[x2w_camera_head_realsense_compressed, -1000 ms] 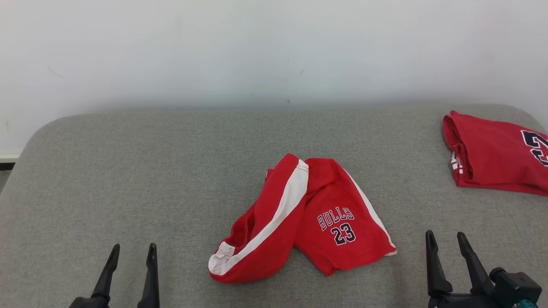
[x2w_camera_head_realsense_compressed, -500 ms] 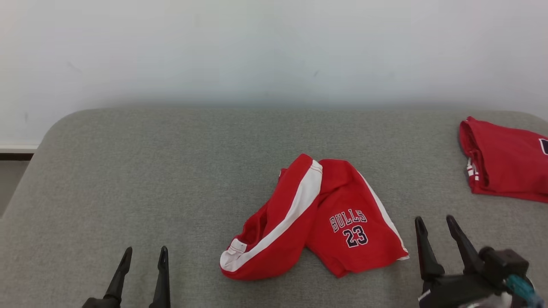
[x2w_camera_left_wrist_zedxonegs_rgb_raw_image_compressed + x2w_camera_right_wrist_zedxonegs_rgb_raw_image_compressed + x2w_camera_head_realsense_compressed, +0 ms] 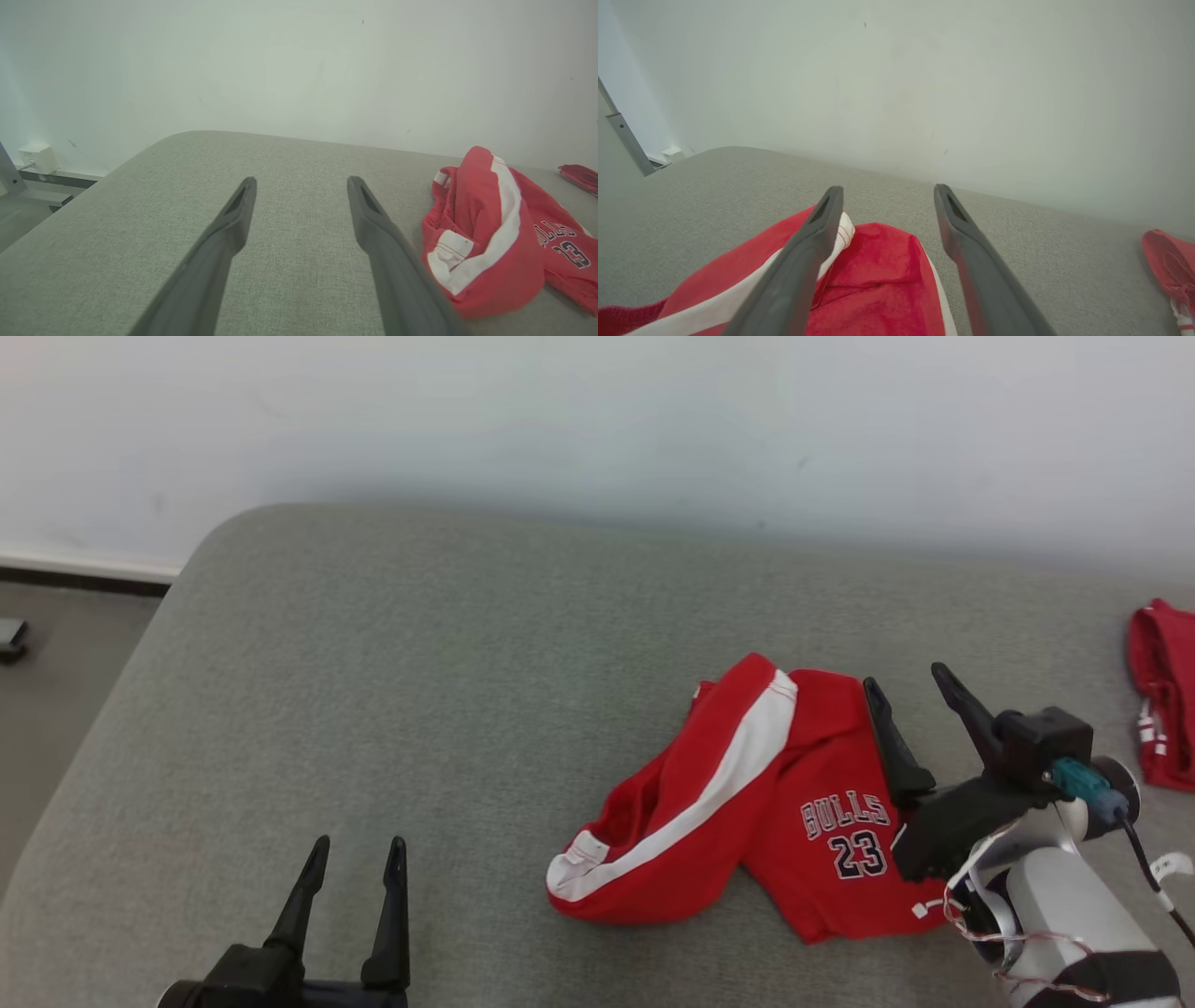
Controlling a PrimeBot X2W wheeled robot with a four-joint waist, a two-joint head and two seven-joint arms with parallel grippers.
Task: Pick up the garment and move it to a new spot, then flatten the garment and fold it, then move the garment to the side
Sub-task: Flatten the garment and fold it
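The crumpled red shorts [image 3: 747,821] lie right of centre on your grey padded surface [image 3: 420,663]. Your right gripper [image 3: 904,677], fingers spread, has swung in from beside them to hang over their right edge, apparently lining up the pick-up. Your left gripper [image 3: 360,843] waits, also spread, well apart.

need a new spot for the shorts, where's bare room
Widest bare patch: grey pad left of the red shorts, from the far edge to the left jaws. Narrower strip behind the shorts. Crowded right: right jaws over the shorts, another red garment at the edge.
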